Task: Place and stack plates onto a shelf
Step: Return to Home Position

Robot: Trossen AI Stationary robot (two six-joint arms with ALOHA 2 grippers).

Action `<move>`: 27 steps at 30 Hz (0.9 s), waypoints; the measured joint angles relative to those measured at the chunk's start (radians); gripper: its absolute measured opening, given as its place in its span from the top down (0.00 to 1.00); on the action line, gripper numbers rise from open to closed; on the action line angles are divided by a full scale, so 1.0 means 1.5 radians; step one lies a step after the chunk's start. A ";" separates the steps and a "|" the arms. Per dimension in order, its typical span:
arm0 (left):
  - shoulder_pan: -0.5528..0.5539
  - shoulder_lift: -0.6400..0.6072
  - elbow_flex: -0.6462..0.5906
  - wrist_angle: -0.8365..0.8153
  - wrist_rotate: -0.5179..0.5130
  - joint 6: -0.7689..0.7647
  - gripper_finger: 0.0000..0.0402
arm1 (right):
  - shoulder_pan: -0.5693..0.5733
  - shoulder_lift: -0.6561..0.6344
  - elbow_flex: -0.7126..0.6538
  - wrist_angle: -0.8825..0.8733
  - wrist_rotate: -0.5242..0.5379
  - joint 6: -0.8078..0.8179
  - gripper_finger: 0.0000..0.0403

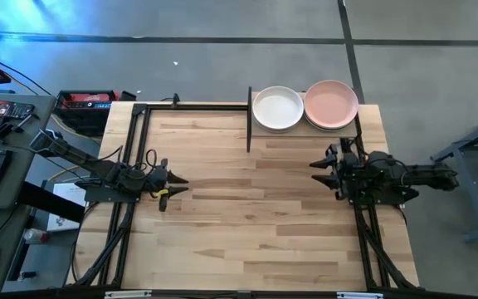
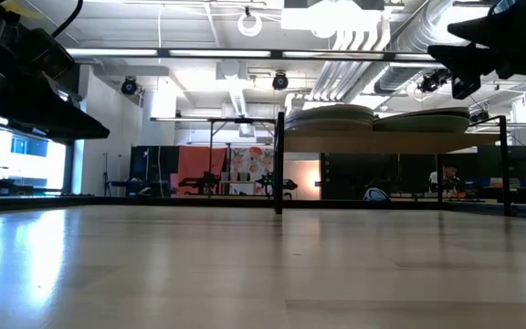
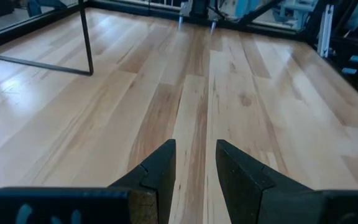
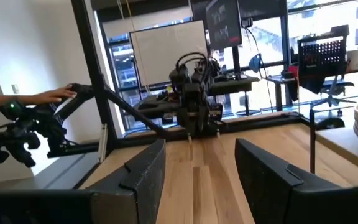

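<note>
**Desk:** Where were the plates when you checked?

**Operator:** All that I saw were on the shelf (image 1: 305, 132), which stood at the far edge of the bench (image 1: 256, 232), over toward its right half. From above I saw two stacks side by side, so close I couldn't tell whether their rims touched. A white plate (image 1: 278, 108) topped the left stack and a pink plate (image 1: 331, 104) topped the right one. From bench height both stacks sat on the raised board, but I couldn't count the plates in either.

**Desk:** And your tools?

**Operator:** The left tool (image 1: 175, 183) hung over the left side of the bench, well apart from the shelf, pointing toward the middle. Its wrist camera showed its fingers (image 3: 160, 169) a narrow gap apart with nothing between them, only bare wood below. The right tool (image 1: 319, 170) hovered over the right side, near the shelf's front edge but clear of it, facing the left one. Its fingers (image 4: 143, 171) were spread wider, and they gripped nothing either.

**Desk:** Anything else worth noting?

**Operator:** The right wrist camera looked across the bench at the left arm (image 4: 194, 93), and it caught the rims of stacked plates at the edge of its view. Beyond the bench a person's hand (image 4: 55, 94) rested on some dark equipment in the room.
</note>
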 joint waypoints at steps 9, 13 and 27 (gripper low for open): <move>0.000 -0.099 0.000 0.000 0.000 0.000 0.75 | 0.000 0.000 -0.004 -0.051 0.062 -0.028 0.55; 0.000 -0.148 0.000 0.000 0.000 0.000 0.75 | 0.000 0.000 -0.004 -0.081 0.095 -0.016 0.55; 0.000 -0.275 0.000 0.001 0.000 0.000 0.75 | 0.000 0.000 -0.004 -0.152 0.055 0.000 0.55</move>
